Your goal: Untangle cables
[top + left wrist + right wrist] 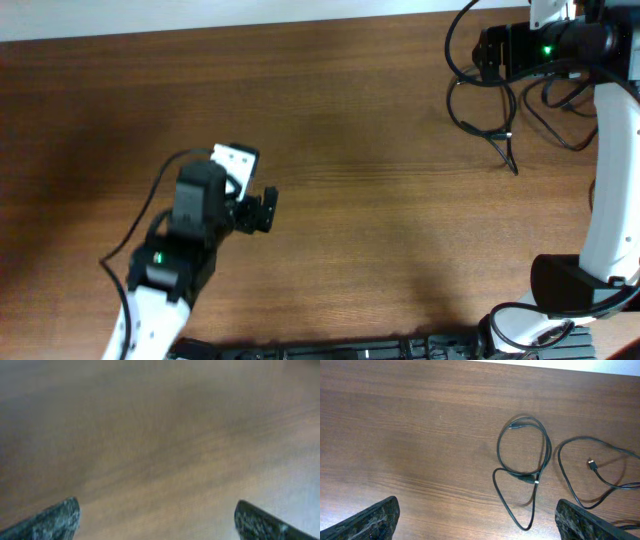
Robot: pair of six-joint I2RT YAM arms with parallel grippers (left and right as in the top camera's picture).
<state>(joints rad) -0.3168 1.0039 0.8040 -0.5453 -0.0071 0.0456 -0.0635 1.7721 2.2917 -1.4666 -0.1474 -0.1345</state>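
Jaws of the right tool [476, 507] stand wide apart and empty, hovering above the cables [522, 472] at the far right of the counter [350, 150]. Just beyond the tool lies one thin black cord curled into a round loop, with a narrower loop trailing off it toward the camera (the two cross at a small connector). A second cord [570, 490] curves beside it on the right, its plug end [591, 464] lying inside the bend. The two cords seem not to touch, though the gap is slim. Well apart from them, at the near left, the left tool [266, 208] also has its jaws spread with nothing between them. Its own blurred camera shows only bare wood.
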